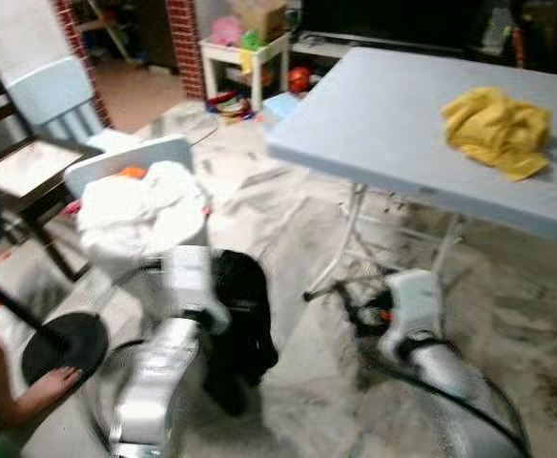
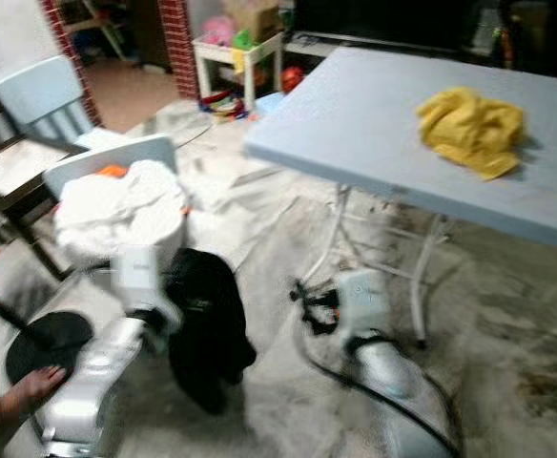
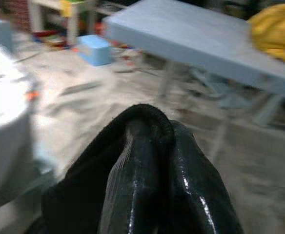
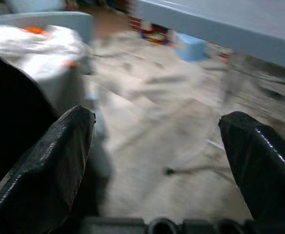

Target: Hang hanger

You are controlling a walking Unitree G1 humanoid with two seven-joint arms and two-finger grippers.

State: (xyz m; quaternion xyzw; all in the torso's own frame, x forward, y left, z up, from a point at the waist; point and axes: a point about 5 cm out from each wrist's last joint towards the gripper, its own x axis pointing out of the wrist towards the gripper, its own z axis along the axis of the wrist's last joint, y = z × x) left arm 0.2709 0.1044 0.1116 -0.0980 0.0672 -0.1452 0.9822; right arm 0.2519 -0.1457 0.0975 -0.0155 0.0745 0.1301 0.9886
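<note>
The left gripper point(image 3: 147, 161) was pinched shut on a black garment point(image 1: 243, 324), limp and light, dangling over the floor beside the laundry basket point(image 1: 164, 153); the right gripper point(image 4: 157, 146) gaped wide, empty; no hanger was discernible

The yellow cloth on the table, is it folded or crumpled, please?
Crumpled: the yellow cloth lies bunched in an uneven heap on the table.
</note>
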